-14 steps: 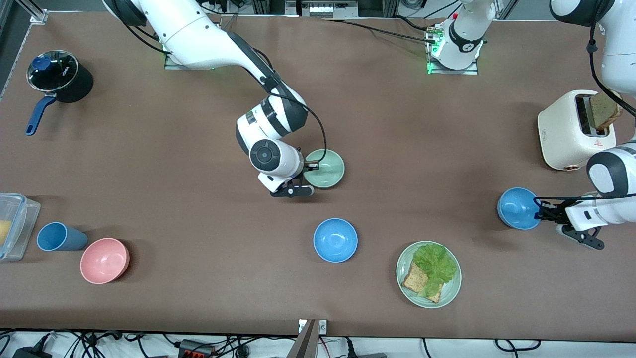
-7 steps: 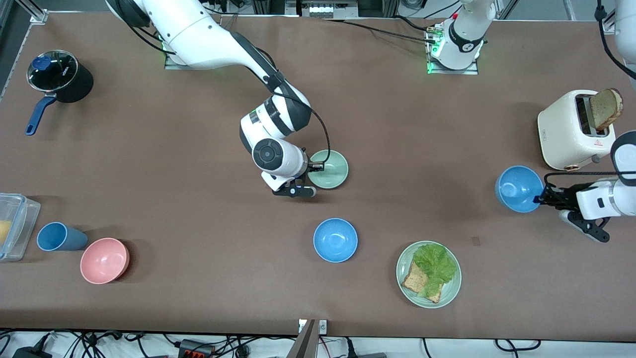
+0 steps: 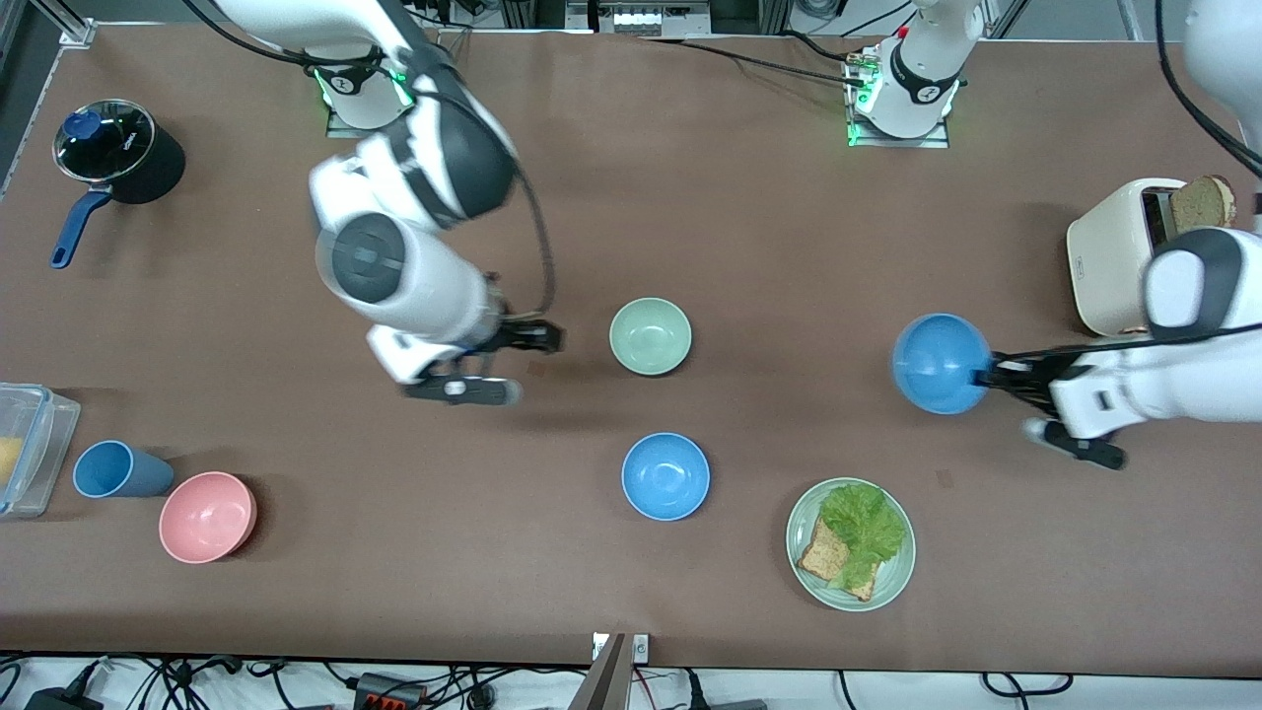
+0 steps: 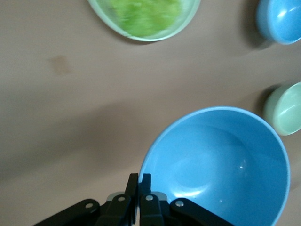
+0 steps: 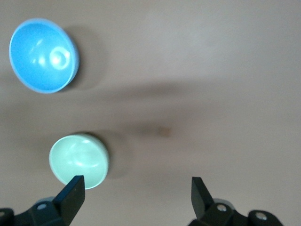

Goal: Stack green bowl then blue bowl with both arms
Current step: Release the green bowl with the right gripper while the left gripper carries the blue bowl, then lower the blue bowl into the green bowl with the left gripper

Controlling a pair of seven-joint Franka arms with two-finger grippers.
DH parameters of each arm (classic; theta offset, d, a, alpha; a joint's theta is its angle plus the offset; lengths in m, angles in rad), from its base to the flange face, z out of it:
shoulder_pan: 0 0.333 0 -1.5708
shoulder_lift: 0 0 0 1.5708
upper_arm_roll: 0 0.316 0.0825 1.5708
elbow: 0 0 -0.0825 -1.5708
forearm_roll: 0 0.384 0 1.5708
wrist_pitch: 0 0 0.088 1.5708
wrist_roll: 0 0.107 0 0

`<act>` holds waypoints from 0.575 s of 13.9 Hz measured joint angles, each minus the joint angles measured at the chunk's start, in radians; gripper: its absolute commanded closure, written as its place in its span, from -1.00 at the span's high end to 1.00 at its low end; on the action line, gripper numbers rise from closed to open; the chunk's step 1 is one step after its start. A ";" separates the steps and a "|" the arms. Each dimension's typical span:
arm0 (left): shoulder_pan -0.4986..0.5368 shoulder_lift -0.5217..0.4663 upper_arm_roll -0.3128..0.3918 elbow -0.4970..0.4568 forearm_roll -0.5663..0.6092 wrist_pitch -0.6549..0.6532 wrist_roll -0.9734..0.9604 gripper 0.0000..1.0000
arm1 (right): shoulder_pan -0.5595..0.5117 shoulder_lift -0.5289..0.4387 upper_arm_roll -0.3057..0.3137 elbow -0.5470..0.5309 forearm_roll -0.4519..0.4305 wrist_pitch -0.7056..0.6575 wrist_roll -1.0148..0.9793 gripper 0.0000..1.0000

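The green bowl [image 3: 650, 336] sits upright on the table near its middle, free of both grippers; it also shows in the right wrist view [image 5: 79, 161] and the left wrist view [image 4: 284, 115]. My right gripper [image 3: 513, 365] is open and empty, up beside the green bowl toward the right arm's end; its jaws stand wide apart [image 5: 136, 188]. My left gripper [image 3: 986, 377] is shut on the rim of a blue bowl [image 3: 942, 363], held tilted in the air toward the left arm's end. The pinch shows in the left wrist view [image 4: 140, 181] on the bowl [image 4: 221, 165].
A second blue bowl [image 3: 666, 476] sits nearer the front camera than the green bowl. A green plate [image 3: 897, 577] holds lettuce and bread. A toaster [image 3: 1134, 256] stands at the left arm's end. A pink bowl [image 3: 208, 516], blue cup [image 3: 118, 469], plastic container [image 3: 25, 449] and pot [image 3: 118, 148] are at the right arm's end.
My right gripper has let go of the green bowl and drawn back toward the right arm's end. My left gripper has lifted the blue bowl and carried it toward the table's middle.
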 measured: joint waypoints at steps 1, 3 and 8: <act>-0.004 -0.006 -0.051 -0.008 0.000 0.002 -0.104 -1.00 | -0.003 -0.018 -0.040 0.005 -0.006 -0.020 -0.046 1.00; -0.009 -0.013 -0.133 -0.028 0.000 0.026 -0.280 -1.00 | -0.026 -0.036 -0.106 0.005 -0.012 -0.058 -0.166 1.00; -0.064 -0.027 -0.260 -0.190 0.000 0.297 -0.660 -1.00 | -0.151 -0.048 -0.180 0.010 -0.013 -0.069 -0.297 1.00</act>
